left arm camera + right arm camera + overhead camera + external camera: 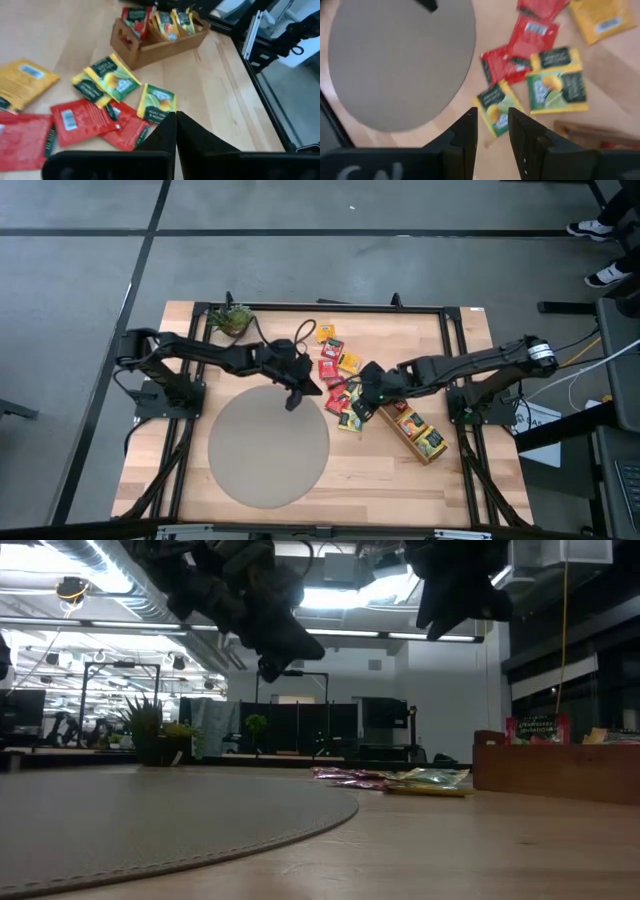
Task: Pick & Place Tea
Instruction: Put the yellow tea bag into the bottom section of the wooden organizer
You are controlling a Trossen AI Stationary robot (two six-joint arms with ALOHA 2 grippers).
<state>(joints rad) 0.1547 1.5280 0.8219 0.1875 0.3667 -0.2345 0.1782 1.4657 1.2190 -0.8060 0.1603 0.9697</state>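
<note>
Sachet print is too blurred to read; only a white label patch shows on a red sachet (75, 120) and a blue-white patch on a yellow sachet (22, 82). Green sachets (112, 80) carry a lemon picture, brand unreadable. The tea (340, 385) lies scattered flat on the table (400, 480) between the two arms, just beside the round grey mat (268, 442); a few more sachets stand in the wooden tray (415, 432), which is partly covered by the right arm in the high view. In the low view the tray is cut off at the frame edge and both arms are dark silhouettes.

Left tool (293, 400) hangs over the mat edge, fingers clenched together, nothing between them. Right tool (362, 408) hovers above the loose sachets near the tray, fingers (465, 135) parted with a narrow gap, holding nothing, no contact visible. A potted plant (231, 319) sits at the far table corner.
</note>
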